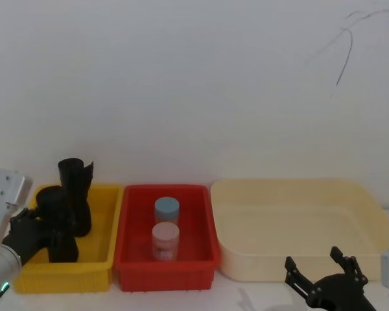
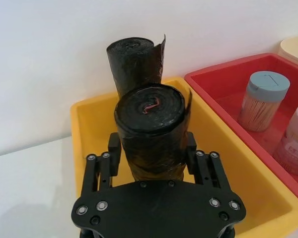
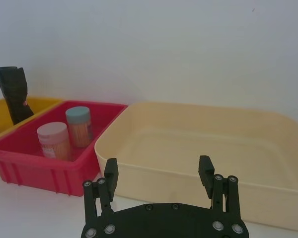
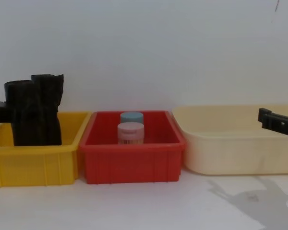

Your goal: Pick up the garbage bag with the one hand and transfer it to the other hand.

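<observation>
Currently garbage bag being clamped between fingers of left gripper, inside yellow bin, left half. Roll being kept upright: long axis vertical, rounded end pointing up. Black rolls in yellow bin: two, slimmer ragged-topped roll just behind. Containers: three, with red bin just right of yellow bin and cream tray farther right. Jars in red bin: two, blue-lidded jar and pink-lidded jar. Right gripper being held with fingers spread apart, well right of yellow bin.
</observation>
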